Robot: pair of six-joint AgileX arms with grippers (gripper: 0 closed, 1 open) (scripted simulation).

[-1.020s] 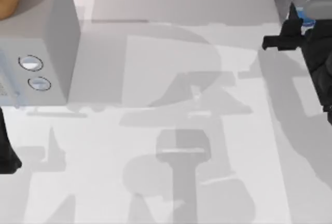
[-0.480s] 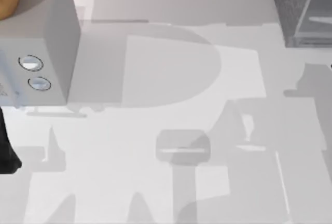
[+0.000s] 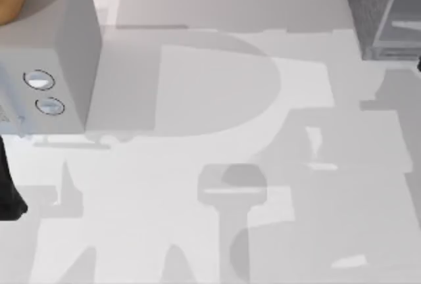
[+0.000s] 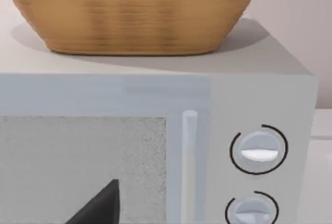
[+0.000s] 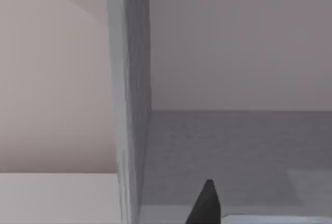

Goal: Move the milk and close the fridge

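At the counter's (image 3: 210, 67) one-o'clock corner stands the fridge (image 3: 375, 8), its door evidently ajar, the milk nowhere discernible; the right pincer (image 5: 207, 203) faces its interior, presumably to shut it, grip state indeterminate, left arm parked at nine o'clock.

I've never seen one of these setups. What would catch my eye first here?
Probably the pale grey box with two round dials at the table's left, a woven basket sitting on top of it. Next, the dark speckled fridge at the far right corner, its glassy door swung open. The white table between them is crossed by grey shadows.
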